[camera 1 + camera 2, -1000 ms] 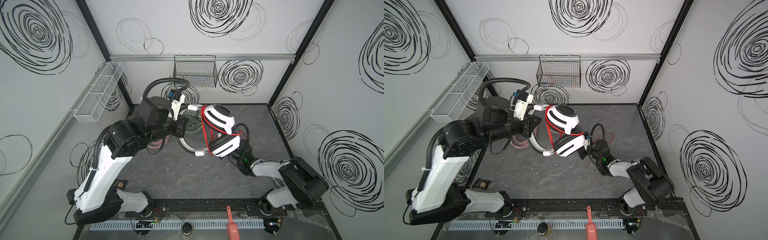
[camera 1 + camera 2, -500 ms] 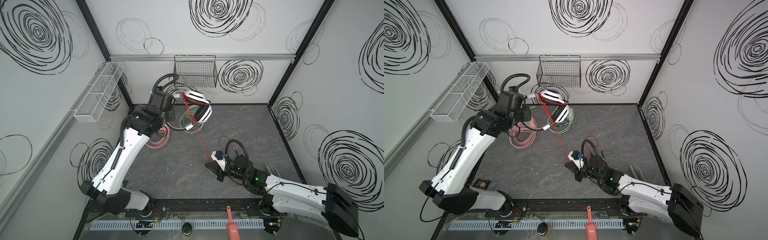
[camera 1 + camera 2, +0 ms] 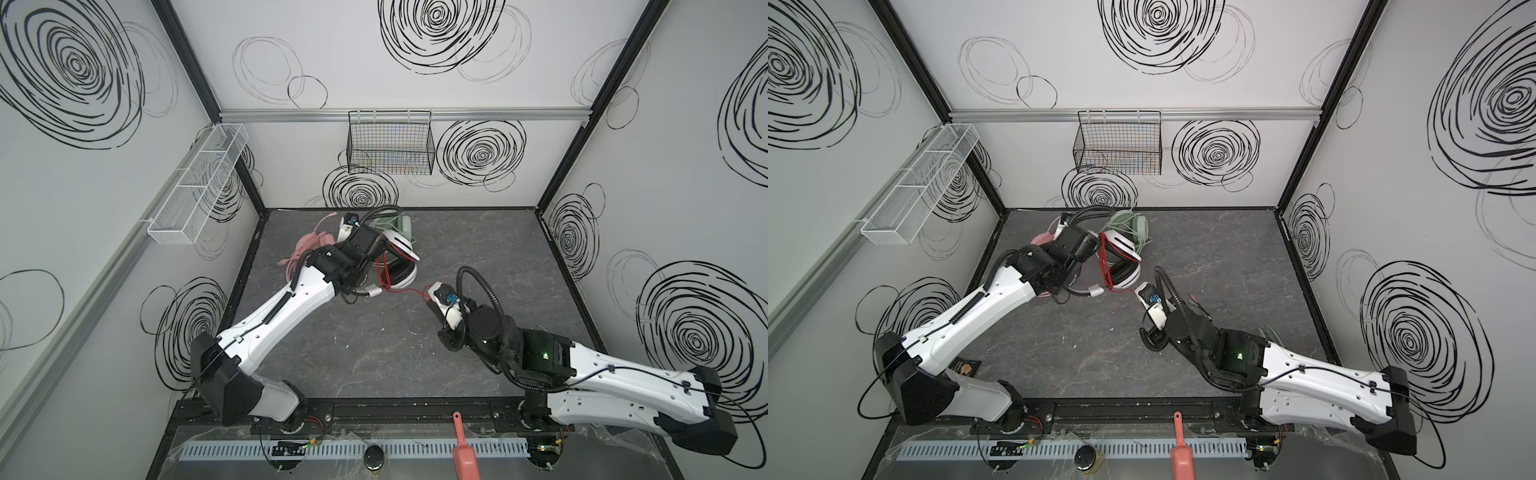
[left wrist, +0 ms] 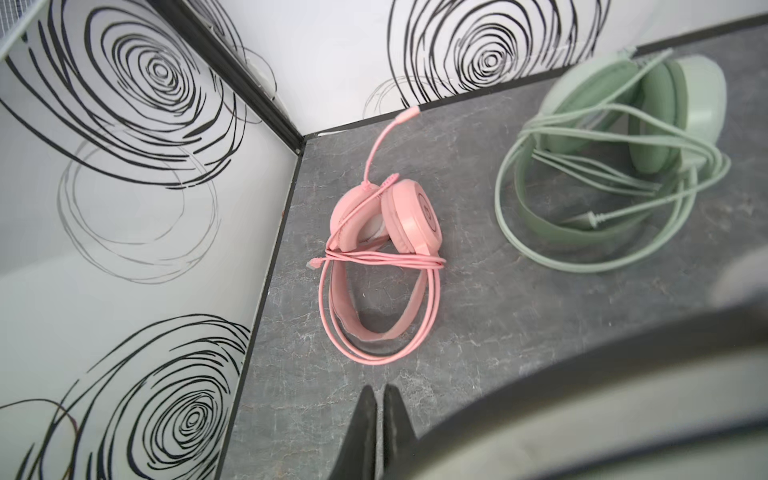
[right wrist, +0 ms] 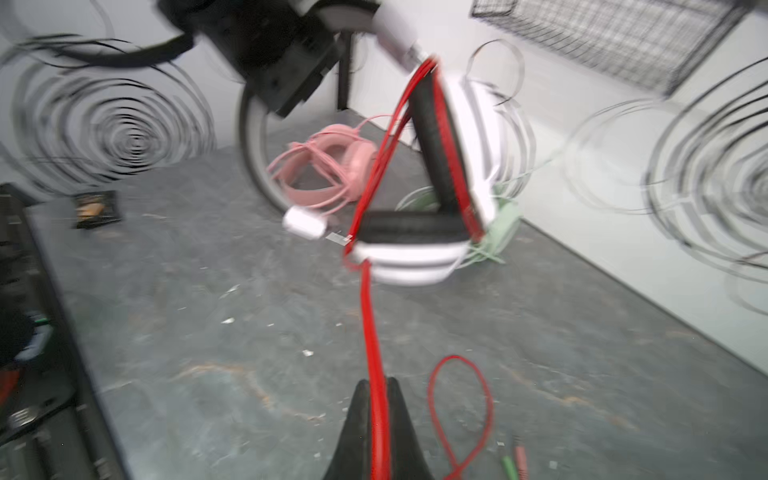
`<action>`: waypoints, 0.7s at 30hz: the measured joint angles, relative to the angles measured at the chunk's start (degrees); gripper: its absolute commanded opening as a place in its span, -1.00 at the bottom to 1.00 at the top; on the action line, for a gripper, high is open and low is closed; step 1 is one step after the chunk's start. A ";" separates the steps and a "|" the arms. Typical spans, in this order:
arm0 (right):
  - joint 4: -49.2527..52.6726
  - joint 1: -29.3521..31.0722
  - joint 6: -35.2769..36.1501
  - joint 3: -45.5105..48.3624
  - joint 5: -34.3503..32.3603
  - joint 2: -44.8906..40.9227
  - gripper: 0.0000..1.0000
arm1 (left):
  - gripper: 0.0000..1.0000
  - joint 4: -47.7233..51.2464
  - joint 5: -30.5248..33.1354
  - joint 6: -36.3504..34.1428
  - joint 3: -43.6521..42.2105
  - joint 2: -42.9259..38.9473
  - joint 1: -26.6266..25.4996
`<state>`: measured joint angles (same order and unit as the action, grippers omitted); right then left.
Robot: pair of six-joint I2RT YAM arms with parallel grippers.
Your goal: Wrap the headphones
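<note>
Done: pink headset point(image 4: 409, 220), green headset point(image 4: 681, 112) wound, on desk point(image 3: 374, 353) below basket point(image 3: 390, 149). Remaining: white headset point(image 3: 409, 276) aloft forward of basket, band apparently pinched by left end effector point(image 4: 378, 390); right end effector point(image 5: 376, 382) pinches red cable point(image 5: 374, 324), few turns on, tail loose.

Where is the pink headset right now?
In both top views the pink headset lies on the table near the back-left corner, left of the green headset, partly hidden by the left arm.

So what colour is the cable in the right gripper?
Red; the cable shows best in the right wrist view.
</note>
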<state>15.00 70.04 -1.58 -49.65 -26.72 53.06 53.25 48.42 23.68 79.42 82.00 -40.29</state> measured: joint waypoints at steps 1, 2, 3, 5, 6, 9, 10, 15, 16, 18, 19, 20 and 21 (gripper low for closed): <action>0.28 -0.31 1.97 -0.94 -2.54 0.44 -1.00 | -1.00 0.74 0.98 0.20 -1.05 -0.20 -2.21; 0.39 -0.79 3.50 -1.53 -4.00 0.68 -1.00 | -1.00 1.22 1.62 0.39 -1.88 -0.42 -4.00; 0.39 -1.46 5.42 -2.10 -4.96 0.90 -1.00 | -1.00 1.95 2.12 0.57 -2.78 -0.74 -6.21; 0.11 -4.26 9.33 -2.97 -5.11 1.11 -1.00 | -1.00 2.60 2.16 0.59 -4.35 -1.77 -10.21; -0.07 -6.43 11.19 -3.23 -4.42 1.16 -1.00 | -1.00 2.60 1.68 0.55 -5.33 -2.69 -12.24; -0.33 -12.46 15.37 -3.26 0.61 1.16 -1.00 | -1.00 2.27 -1.29 0.35 -7.50 -5.77 -18.23; -0.28 -14.32 16.63 -3.23 3.06 1.16 -1.00 | -1.00 2.12 -2.56 0.28 -7.87 -6.78 -20.22; -1.42 -18.86 19.58 -2.89 15.45 0.96 -1.00 | -1.00 -0.33 -7.43 -0.39 -9.16 -10.67 -26.86; -1.99 -19.52 19.67 -2.67 17.68 0.87 -1.00 | -1.00 -0.44 -8.46 -0.70 -9.16 -11.17 -27.82; -3.54 -20.90 19.82 -2.12 21.81 0.85 -0.94 | -1.00 -0.17 -10.43 -1.62 -9.05 -11.72 -29.68; -3.91 -21.22 19.91 -1.86 23.47 0.83 -0.88 | -1.00 0.07 -11.39 -1.70 -8.87 -11.72 -30.47; -4.39 -21.57 20.00 -1.55 25.46 0.72 -0.72 | -1.00 0.20 -12.07 -1.86 -8.70 -11.63 -31.17; -4.94 -22.01 20.09 -1.25 27.19 0.61 -0.53 | -1.00 0.37 -12.48 -2.10 -8.63 -11.61 -31.78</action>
<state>10.07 48.03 18.50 -50.89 0.47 53.67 53.63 35.94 21.58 70.78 70.39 -72.07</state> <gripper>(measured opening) 0.091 0.088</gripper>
